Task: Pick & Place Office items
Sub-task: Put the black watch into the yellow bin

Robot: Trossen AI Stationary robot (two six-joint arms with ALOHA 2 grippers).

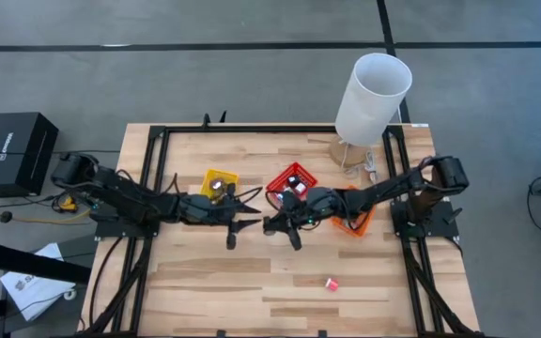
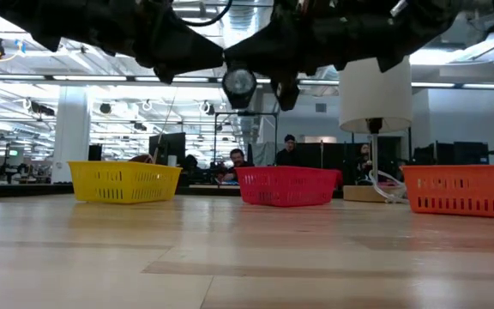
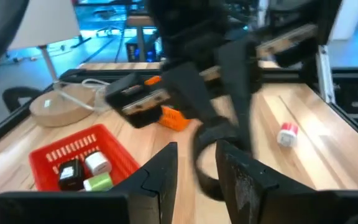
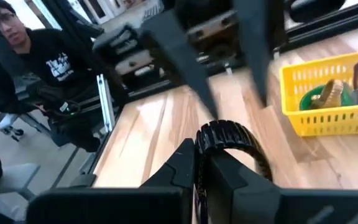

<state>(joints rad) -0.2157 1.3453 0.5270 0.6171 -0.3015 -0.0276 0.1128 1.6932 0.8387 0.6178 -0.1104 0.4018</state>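
A black ribbed ring (image 4: 232, 134), one of the office items, hangs in the air over the middle of the table (image 1: 280, 282). My right gripper (image 4: 197, 152), reaching in from the right, is shut on it. The ring also shows in the low view (image 2: 239, 83) and the left wrist view (image 3: 207, 165). My left gripper (image 3: 197, 149) faces it from the left and is open. I cannot tell whether its fingers touch the ring. My right gripper pinches the ring's wall (image 4: 201, 140) between its two fingers, one finger outside the ring and one seemingly inside. The fingers come nearly level from the table's right side. The ring is lifted clear of the table and stands out past the fingertips toward the left gripper.
Yellow basket (image 1: 220, 181), red basket (image 1: 292, 178) and orange basket (image 1: 355, 218) stand behind the grippers, with small items in the yellow and red ones. A tall white cylinder (image 1: 372, 97) stands at the far right. A small red-white item (image 1: 331, 284) lies near the front. A person (image 4: 30, 56) sits beyond the table.
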